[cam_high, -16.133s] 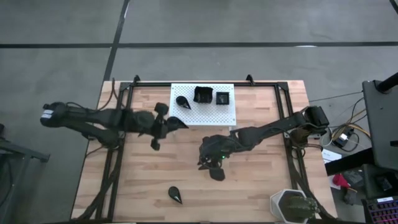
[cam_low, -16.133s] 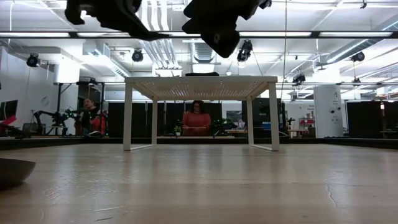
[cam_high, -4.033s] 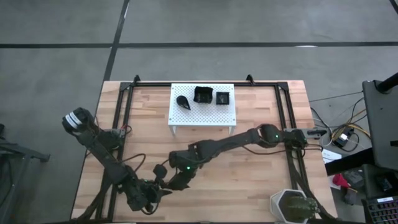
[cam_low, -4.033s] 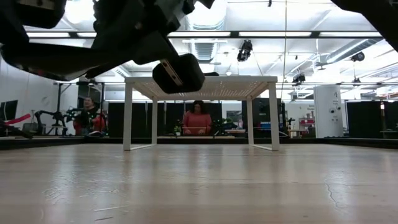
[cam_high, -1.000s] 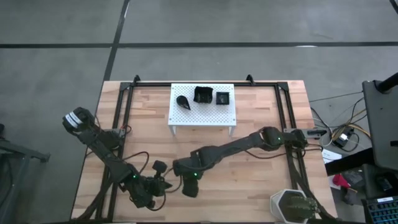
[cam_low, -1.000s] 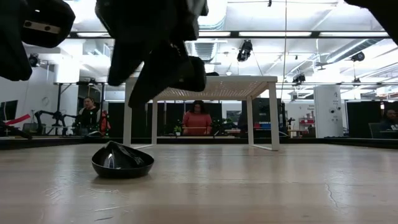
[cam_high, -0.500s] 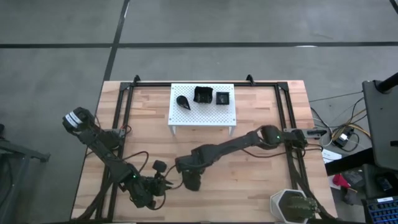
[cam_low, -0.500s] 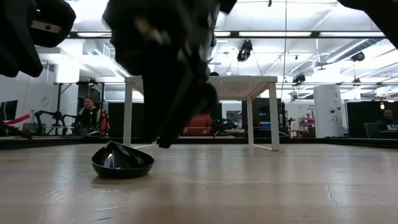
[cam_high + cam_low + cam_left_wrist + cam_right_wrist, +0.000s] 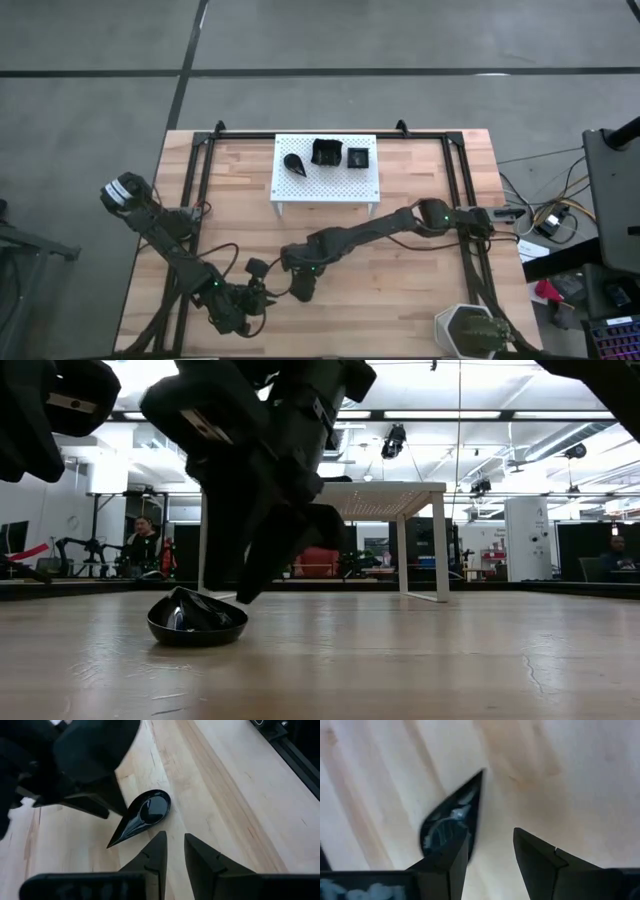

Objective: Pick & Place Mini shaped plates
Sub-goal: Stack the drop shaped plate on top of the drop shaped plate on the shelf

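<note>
A glossy black teardrop mini plate (image 9: 144, 814) lies flat on the wooden table near its front edge, also seen in the low view (image 9: 197, 622). My left gripper (image 9: 174, 847) stands open just short of it, with nothing between its fingers. My right gripper (image 9: 490, 851) hangs open over the plate (image 9: 451, 822), pointing steeply down. One of its fingers (image 9: 445, 857) is in front of the plate's round end and the other is beside the plate over bare wood. Three more black plates (image 9: 326, 152) rest on the white stand (image 9: 300, 182). My right gripper's near finger (image 9: 445, 857) covers the teardrop plate's round end (image 9: 437, 832) from above. I cannot tell whether it touches the plate. The plate lies flat on the table.
The white perforated stand (image 9: 325, 488) stands at the table's far middle on thin legs. A hexagonal pot (image 9: 470, 330) sits at the front right corner. Black rails (image 9: 200, 200) run along both sides of the table. Both arms crowd the front left area; people show in the room behind.
My right gripper has come down and toward the teardrop plate, rolling as it came, and now hangs close over it. The plate has moved from where it lay on the table.
</note>
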